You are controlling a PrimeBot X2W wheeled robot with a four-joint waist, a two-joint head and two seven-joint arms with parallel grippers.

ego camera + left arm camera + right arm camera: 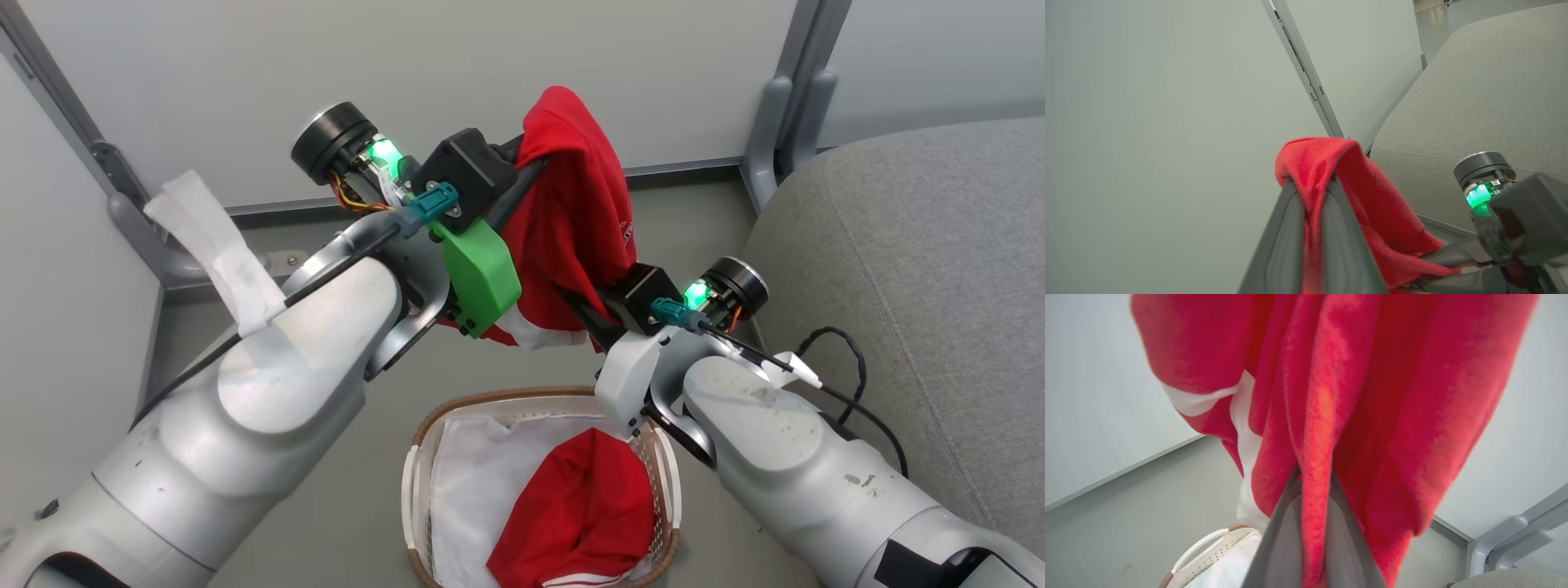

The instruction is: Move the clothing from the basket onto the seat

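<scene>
Our left forearm looms closest, with the right one's black cable [860, 363] lying across the grey seat [914, 269] just beyond our right hand [1314, 473]. Both hands pinch one red garment [571, 212], left hand [1310, 181] at its top. Beneath them, the second garment [580, 506] lies in the basket [490, 398].

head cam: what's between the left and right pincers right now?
One red garment, hanging between left pincer and right pincer, both shut on it. Head view shows it; no bare gap.
</scene>
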